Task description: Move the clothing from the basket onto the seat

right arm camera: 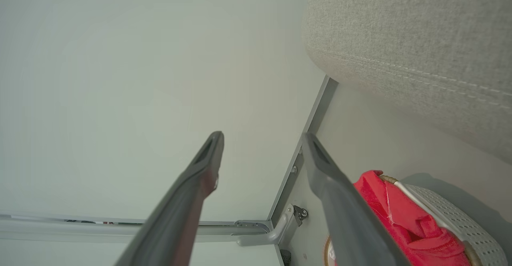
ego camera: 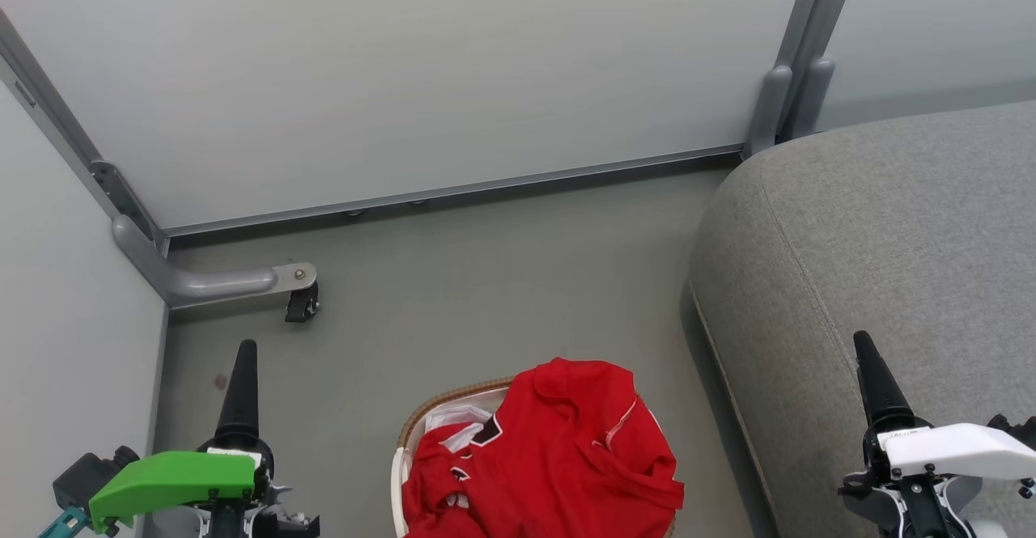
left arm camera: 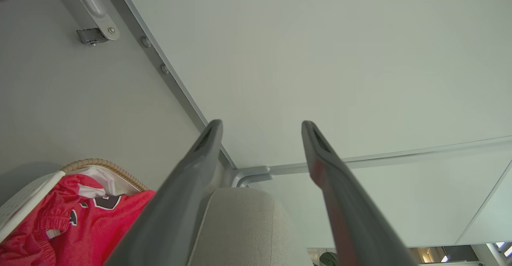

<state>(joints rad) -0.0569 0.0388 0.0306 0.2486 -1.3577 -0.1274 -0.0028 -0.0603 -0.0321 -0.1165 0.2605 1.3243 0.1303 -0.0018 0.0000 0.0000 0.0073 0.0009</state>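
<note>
Fingers stood spread and empty on left gripper and right gripper; smart play was pinching the red jerseys at six o'clock, above the basket rim.

Item one, the clothing: bright red jersey fabric with white trim and a black-and-white collar mark. It lies crumpled in a heap at the bottom centre of the head view, filling the basket and draping over its right side. The basket is white with a perforated wall, a brown woven rim and a white liner showing at its upper left. It stands on the floor. The seat is grey upholstery with a rounded edge and a stitched seam. It occupies the right of the frame, near the basket.
</note>
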